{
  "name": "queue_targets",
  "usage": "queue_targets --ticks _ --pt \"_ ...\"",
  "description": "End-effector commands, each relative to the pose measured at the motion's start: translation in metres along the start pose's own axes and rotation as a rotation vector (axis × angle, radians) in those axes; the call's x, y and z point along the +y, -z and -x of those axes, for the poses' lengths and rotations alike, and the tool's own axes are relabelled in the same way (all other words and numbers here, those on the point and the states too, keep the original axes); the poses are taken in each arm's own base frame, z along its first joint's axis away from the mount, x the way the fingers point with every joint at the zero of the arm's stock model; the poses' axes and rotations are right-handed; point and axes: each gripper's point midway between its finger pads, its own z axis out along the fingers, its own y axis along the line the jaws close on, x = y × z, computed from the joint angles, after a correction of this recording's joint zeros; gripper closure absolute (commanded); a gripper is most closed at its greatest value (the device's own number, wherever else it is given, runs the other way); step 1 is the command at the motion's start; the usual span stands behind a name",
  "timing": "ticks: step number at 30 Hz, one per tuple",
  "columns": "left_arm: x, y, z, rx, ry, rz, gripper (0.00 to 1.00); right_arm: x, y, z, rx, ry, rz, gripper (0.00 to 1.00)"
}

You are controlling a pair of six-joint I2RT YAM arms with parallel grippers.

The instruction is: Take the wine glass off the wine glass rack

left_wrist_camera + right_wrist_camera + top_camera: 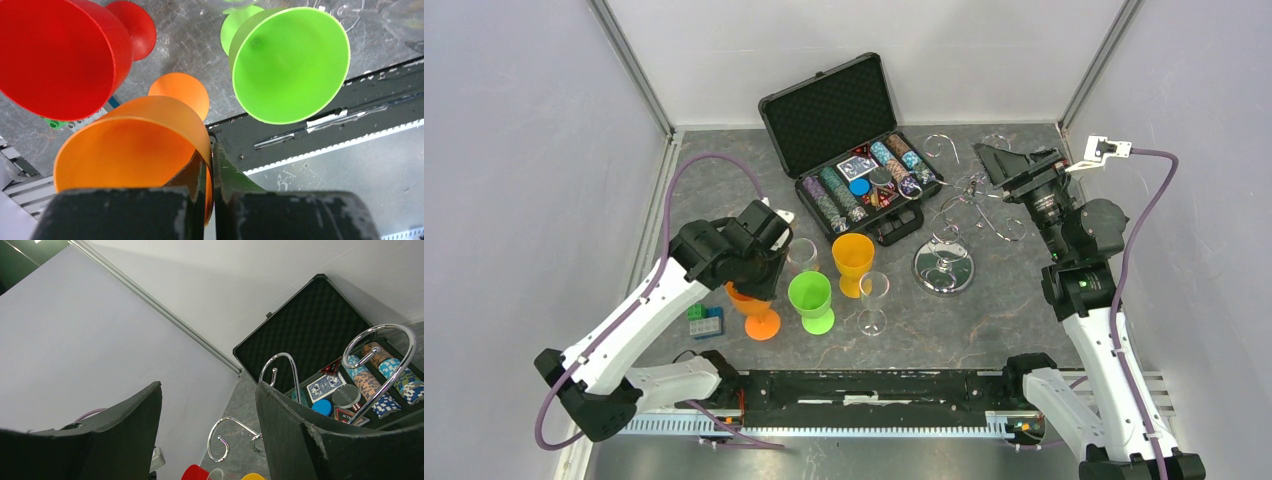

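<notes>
My left gripper (210, 156) is pinched shut on the rim of the orange wine glass (125, 150) — one finger inside the bowl, the other outside, with the thin wall clamped between them. That glass is off the wine glass rack (944, 272) and well apart from it, over the left part of the table (1024, 330). I cannot tell whether its foot touches the tabletop.

Just beside it are a red wine glass (55, 55) on one side and a green wine glass (290, 65) on the other, both with their mouths open toward my wrist camera. From above, a yellow wine glass (854, 258) stands just beyond the green one. A clear wine glass (874, 298) stands to their right, between the coloured glasses and the rack's mirrored round base. A second clear glass (802, 255) stands close by my left wrist, and a few toy blocks (706, 320) lie near the table's left edge.

My right gripper (209, 390) hangs with its jaws wide apart and nothing between them, at the far right of the table. It is near the rack's curled chrome hooks (385, 352) and faces the open black chip case (829, 115) — rows of chips and a deck of cards show inside.
</notes>
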Motion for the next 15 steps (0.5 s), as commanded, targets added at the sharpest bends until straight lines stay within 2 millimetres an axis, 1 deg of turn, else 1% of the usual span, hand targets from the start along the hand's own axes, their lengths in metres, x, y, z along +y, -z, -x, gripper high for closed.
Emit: queue_targets --ticks 1,4,5,8,12,15 --pt "-0.002 -0.001 0.025 -0.150 0.102 -0.001 0.97 0.012 0.003 0.007 -0.019 0.022 0.037 0.27" --pt "0.004 -0.008 0.024 -0.156 0.113 0.035 0.91 0.013 0.003 0.008 -0.021 0.022 0.040 0.27" --pt "0.006 -0.010 0.024 -0.160 0.118 0.045 0.88 0.013 0.003 0.009 -0.022 0.023 0.040 0.27" --pt "0.007 -0.016 0.020 -0.155 0.119 0.050 0.83 0.013 0.003 0.009 -0.022 0.021 0.040 0.27" --pt "0.003 -0.027 0.015 -0.138 0.118 0.033 0.83 0.013 0.002 0.009 -0.021 0.015 0.039 0.27" --pt "0.007 -0.032 0.013 -0.125 0.111 0.058 0.87 0.012 0.001 0.007 -0.013 0.010 0.039 0.27"
